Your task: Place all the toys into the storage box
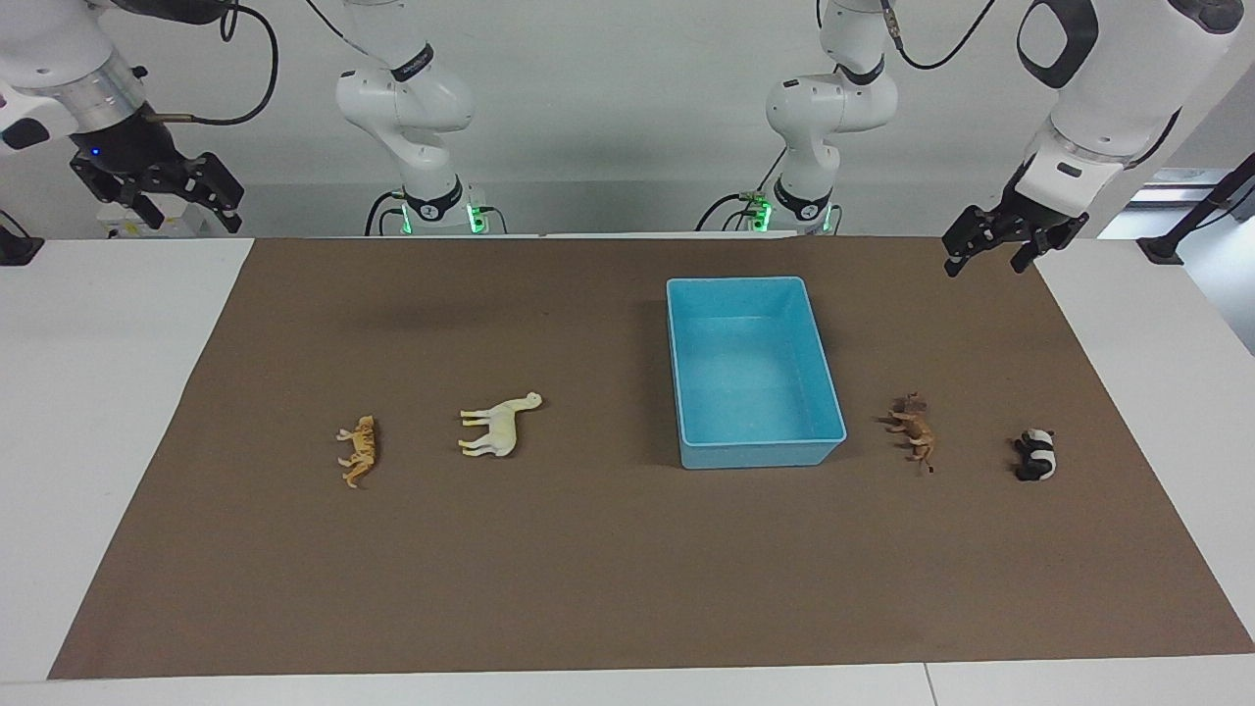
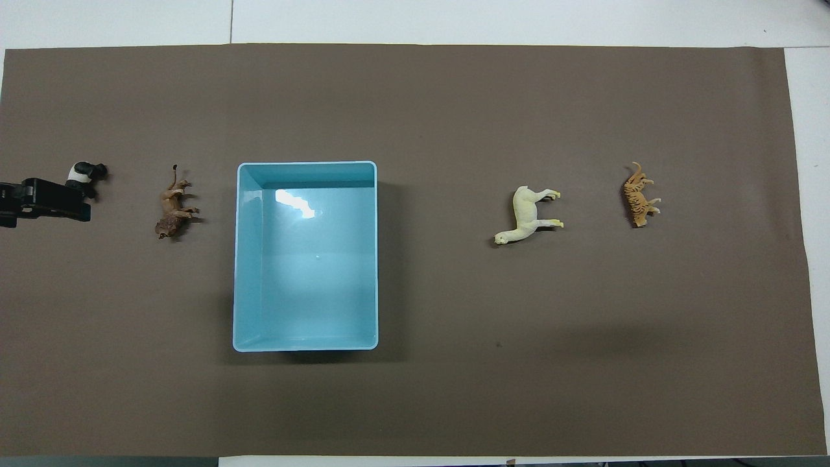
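Currently both grippers hang raised: left gripper over the middle of the mat's left-arm end, fingers spread, empty; right gripper at the right arm's corner, parted, empty. Storage box sits mid-mat, nothing inside. Lion and panda lie toward the left arm's end; cream long-necked animal and tiger toward the right arm's end.
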